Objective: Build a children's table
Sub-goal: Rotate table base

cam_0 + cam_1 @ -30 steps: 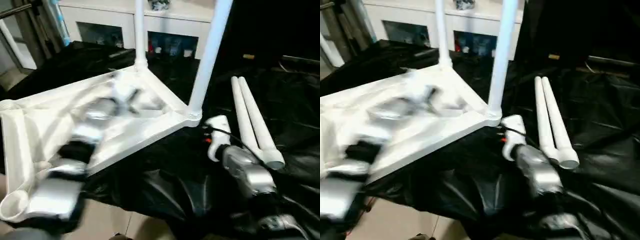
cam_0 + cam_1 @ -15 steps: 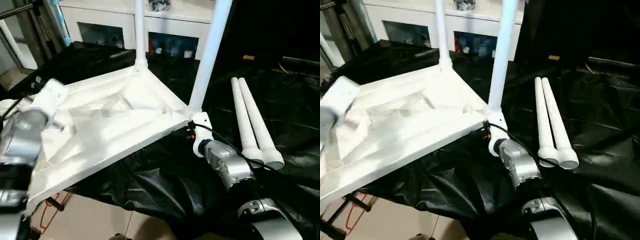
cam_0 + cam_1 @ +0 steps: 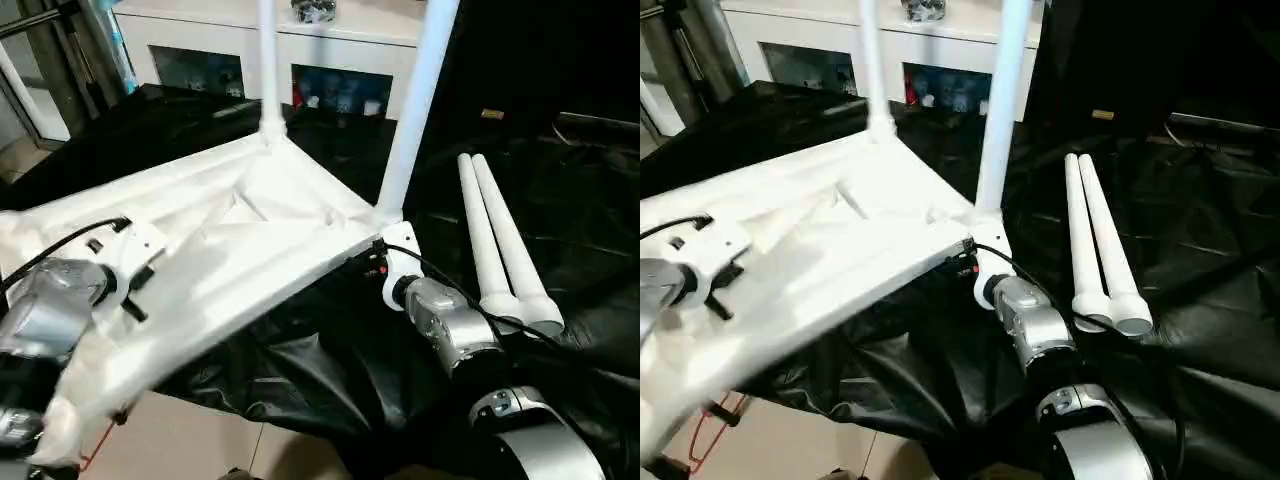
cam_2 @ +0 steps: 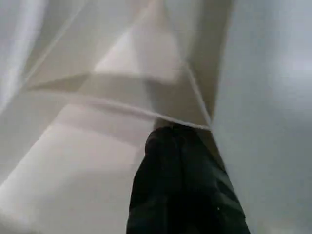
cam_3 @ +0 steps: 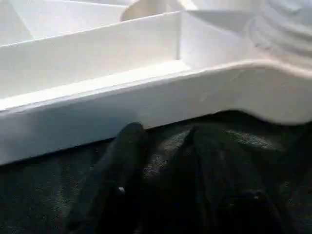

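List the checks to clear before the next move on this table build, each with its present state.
1. Two legs seated upright in the tabletop sockets: ok.
2. Two spare legs lying side by side on the black sheet, free to pick: ok.
3. Left tool shut, against a rib of the underside: ok.
4. Right tool at the tabletop's edge near the corner socket: ok; whether it grips: cannot tell.
5. Tabletop resting flat: ok.

White tabletop [image 3: 230,250] lies underside-up, two legs [image 3: 415,110] socketed, two loose legs [image 3: 500,245] beside.
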Tool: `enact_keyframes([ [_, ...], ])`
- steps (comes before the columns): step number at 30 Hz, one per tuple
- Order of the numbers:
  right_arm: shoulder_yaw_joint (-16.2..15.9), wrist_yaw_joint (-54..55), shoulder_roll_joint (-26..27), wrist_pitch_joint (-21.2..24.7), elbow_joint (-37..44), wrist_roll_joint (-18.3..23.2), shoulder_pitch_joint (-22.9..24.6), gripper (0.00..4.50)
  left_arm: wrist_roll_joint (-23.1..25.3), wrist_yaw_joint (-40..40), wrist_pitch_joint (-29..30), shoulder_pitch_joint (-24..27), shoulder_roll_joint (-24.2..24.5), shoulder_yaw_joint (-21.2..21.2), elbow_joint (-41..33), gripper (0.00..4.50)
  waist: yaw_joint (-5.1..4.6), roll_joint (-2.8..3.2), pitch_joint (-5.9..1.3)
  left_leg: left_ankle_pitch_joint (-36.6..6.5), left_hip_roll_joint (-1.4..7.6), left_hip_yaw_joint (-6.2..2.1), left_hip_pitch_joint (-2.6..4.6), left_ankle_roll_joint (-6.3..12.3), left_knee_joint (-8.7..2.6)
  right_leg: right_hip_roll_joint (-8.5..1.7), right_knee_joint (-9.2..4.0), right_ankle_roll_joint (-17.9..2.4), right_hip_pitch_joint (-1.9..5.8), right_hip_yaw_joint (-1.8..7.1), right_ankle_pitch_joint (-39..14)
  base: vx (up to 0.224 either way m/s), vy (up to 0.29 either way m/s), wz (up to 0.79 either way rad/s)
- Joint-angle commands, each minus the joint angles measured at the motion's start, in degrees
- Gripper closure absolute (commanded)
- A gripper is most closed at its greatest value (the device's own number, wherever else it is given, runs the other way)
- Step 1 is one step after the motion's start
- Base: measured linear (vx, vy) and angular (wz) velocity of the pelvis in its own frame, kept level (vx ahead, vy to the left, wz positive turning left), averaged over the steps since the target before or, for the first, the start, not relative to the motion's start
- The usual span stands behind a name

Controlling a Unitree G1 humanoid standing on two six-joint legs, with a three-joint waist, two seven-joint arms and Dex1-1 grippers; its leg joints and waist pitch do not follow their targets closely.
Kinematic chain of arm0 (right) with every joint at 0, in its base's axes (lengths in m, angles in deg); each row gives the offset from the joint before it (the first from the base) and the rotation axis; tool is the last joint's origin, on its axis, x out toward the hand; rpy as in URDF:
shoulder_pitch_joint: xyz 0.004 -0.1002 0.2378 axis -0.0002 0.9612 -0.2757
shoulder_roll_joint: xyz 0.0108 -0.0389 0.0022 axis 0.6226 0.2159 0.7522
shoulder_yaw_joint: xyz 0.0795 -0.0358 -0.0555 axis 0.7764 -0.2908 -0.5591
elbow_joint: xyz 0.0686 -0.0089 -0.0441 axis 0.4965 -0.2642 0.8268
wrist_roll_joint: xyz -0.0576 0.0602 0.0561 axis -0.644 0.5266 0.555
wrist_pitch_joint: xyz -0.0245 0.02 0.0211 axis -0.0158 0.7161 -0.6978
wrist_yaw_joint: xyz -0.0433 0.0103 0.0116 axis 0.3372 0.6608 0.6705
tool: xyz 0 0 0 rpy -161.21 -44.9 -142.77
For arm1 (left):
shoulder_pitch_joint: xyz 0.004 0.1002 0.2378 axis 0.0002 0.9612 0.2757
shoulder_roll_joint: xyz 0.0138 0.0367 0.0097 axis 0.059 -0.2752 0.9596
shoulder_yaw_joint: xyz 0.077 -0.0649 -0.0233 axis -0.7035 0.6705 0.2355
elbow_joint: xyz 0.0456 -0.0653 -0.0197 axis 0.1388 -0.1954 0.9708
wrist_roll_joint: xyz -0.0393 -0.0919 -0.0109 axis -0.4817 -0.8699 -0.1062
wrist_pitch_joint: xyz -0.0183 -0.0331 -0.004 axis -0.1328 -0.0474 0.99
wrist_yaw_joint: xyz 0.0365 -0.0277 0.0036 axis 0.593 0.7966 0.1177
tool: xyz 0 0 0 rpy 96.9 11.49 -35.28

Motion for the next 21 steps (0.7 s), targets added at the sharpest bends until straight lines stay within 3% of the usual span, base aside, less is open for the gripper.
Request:
enact_keyframes([
  [1,-0.3,-0.2,0.4,0.2,-1.4,-0.2,-0.7,3.08,-2.7,4.8,-1.5,0.4,-0.2,-2.3,-2.7,4.50,-0.06,1.45,-3.61,-14.0,2.32,-0.86,1.32,-2.11,-4.19,-4.60,-3.77,-13.6,2.38,3.29,-7.4,0.000,0.000,0.00],
  [4,-0.5,-0.6,0.4,-0.2,-1.9,-0.3,-0.8,3.22,-6.9,13.8,-2.5,1.9,0.3,-4.3,-6.8,4.50,0.03,1.39,-3.40,-15.5,2.32,-1.01,1.17,-2.47,-4.45,-4.79,-3.91,-12.9,2.57,3.33,-10.5,0.000,0.000,0.00],
  [5,-0.5,-0.8,0.4,-0.3,-2.1,-0.4,-0.9,3.29,-7.9,15.6,-2.8,2.0,0.1,-4.7,-7.6,4.50,0.05,1.07,-3.45,-15.3,2.30,-0.97,1.28,-2.47,-4.38,-4.80,-3.93,-12.7,2.54,3.40,-11.2,0.000,0.000,0.00],
  [11,-0.7,-2.1,0.7,-1.0,-2.9,-0.6,-1.6,3.74,-10.5,19.6,-5.6,-1.8,-4.8,-7.0,-6.3,4.50,-0.07,0.94,-3.58,-13.3,2.22,-0.76,1.16,-2.11,-4.25,-4.66,-3.77,-12.7,2.74,3.43,-9.1,0.000,0.000,0.00],
  [17,-1.0,-2.7,0.8,-1.2,-2.6,-0.7,-1.5,4.17,-8.2,16.4,-11.4,-8.2,-10.9,-8.4,2.3,4.50,-0.11,0.71,-3.87,-10.6,1.85,-0.65,0.88,-1.27,-3.87,-4.49,-3.68,-12.4,3.20,3.37,-6.5,0.000,0.000,0.00],
  [18,-1.1,-2.7,0.8,-1.3,-2.5,-0.7,-1.5,4.29,-7.3,15.0,-12.5,-9.3,-11.8,-8.6,4.6,4.50,-0.09,1.00,-3.89,-10.4,1.96,-0.76,0.81,-1.33,-3.89,-4.61,-3.52,-12.5,3.29,3.35,-6.0,0.000,0.000,0.00],
  [21,-0.9,-2.8,0.2,-1.1,-1.6,-0.7,-1.0,4.47,-4.5,10.2,-16.5,-13.2,-14.2,-9.2,12.7,4.50,-0.40,0.79,-4.02,-10.0,1.78,-0.68,0.77,-0.62,-3.68,-4.45,-3.66,-12.6,3.44,3.26,-5.1,0.000,0.000,0.00],
])
